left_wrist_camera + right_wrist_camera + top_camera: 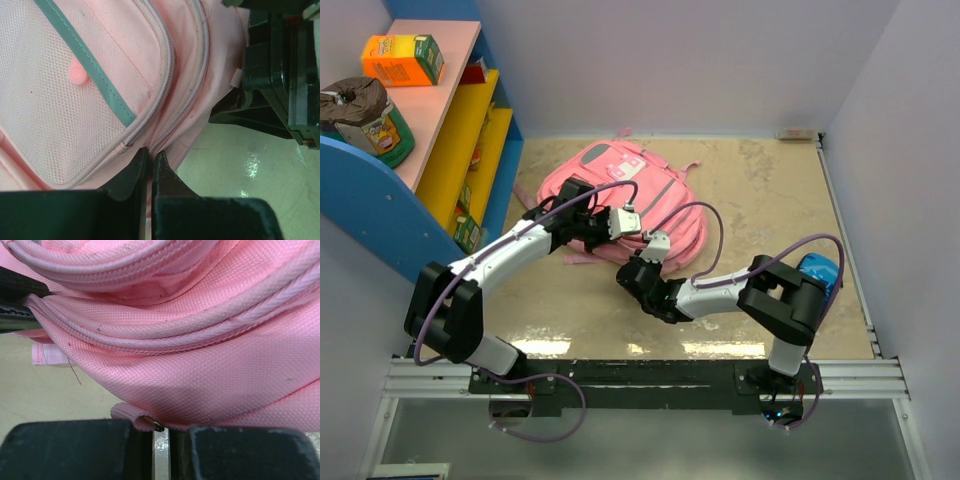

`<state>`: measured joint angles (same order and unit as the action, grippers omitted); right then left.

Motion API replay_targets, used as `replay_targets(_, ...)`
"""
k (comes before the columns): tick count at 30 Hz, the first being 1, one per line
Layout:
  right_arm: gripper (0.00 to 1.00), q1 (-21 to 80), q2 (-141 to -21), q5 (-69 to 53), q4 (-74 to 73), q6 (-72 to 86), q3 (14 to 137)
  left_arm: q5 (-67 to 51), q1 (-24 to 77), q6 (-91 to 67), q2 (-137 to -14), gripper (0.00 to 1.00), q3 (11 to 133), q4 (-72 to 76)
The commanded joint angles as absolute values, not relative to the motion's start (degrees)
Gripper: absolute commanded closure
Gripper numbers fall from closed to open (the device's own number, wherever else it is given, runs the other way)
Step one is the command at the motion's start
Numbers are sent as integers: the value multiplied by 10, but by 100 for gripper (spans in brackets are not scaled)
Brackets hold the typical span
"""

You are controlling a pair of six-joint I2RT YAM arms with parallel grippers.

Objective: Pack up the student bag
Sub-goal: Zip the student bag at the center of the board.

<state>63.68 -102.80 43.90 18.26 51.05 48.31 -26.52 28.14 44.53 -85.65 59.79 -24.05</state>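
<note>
student bag (620, 180) on the table (760, 200), shelf (470, 120) to its left, pouch (820, 270) near right

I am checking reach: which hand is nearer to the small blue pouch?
Right, slightly. The right hand is at the near edge of the backpack, left of the pouch; the left hand sits just beyond it, farther left.

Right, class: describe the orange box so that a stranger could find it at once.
Start at the blue-sided shelf unit on the left and look at its pink top. The orange box lies at the far end, rectangular and bright orange, unlike the round green tub with a dark lid nearer the arms.
</note>
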Motion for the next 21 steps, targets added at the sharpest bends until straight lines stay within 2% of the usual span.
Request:
replay_targets(1, 100, 635, -1000, 459, 171, 527, 490, -298, 279, 412, -830, 100, 600, -280)
replay_targets(10, 100, 676, -906, 487, 61, 557, 454, -268, 279, 432, -816, 100, 569, -271)
replay_targets(21, 100, 669, -810, 470, -86, 612, 410, -258, 278, 474, -761, 100, 529, -311)
